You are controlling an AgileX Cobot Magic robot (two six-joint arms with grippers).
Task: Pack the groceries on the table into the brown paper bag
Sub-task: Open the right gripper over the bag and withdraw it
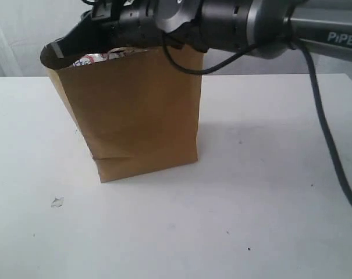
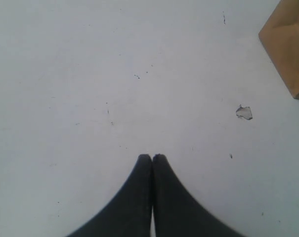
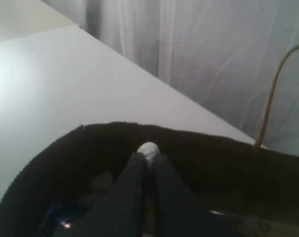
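1. Brown paper bag (image 1: 135, 116): it stands upright on the table (image 1: 251, 192), left of centre in the exterior view, mouth open at the top. I see no groceries lying loose on the tabletop.
2. Bag contents: a white-and-red printed item (image 1: 91, 60) shows just inside the rim. I cannot tell which grocery it is. In the right wrist view the interior is dark, with one blue glint (image 3: 60, 223) low down that I also cannot identify.
3. Loop handle (image 3: 270, 98): one twisted paper handle stands up from the bag's rim, against the pale curtain (image 3: 213, 49).
4. Right gripper (image 1: 49, 55): its arm reaches across from the right, and the gripper sits at the far left edge of the bag's mouth. The jaws are pressed together. A small pale spot (image 3: 148, 149) sits at the tips; I cannot tell what it is.
5. Left gripper (image 2: 152, 158): it hangs over bare table, jaws closed and holding nothing. The bag's corner is well apart from it.
6. Scrap (image 1: 57, 202): a small pale fleck lies on the table near the bag's front left corner.
7. Cable (image 1: 327, 133): a black lead hangs from the right arm.
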